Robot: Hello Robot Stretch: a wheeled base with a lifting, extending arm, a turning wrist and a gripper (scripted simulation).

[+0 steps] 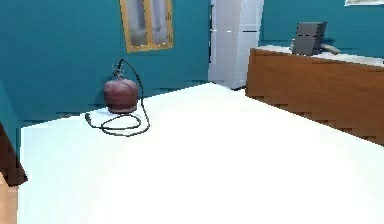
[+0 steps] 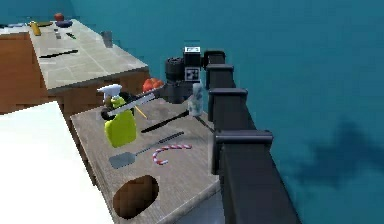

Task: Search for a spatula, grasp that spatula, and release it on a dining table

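A spatula-shaped utensil (image 2: 140,152) lies on the brown countertop (image 2: 190,165), its flat grey blade toward the arm side view's left and its thin dark handle running up to the right. The dark arm (image 2: 235,130) rises along the counter's right side to two white marker squares. Left of them is the gripper (image 2: 162,92), above the counter's far part, near a red thing (image 2: 152,85) and a glassy object (image 2: 198,98). I cannot tell whether it holds anything.
On the same counter stand a green spray bottle (image 2: 120,125), a red-and-white striped stick (image 2: 170,150), a dark utensil (image 2: 170,122) and a brown oval thing. A white surface (image 1: 200,150) spreads ahead, with a red round thing with a black cord (image 1: 121,92). A wooden counter (image 1: 320,90) stands right.
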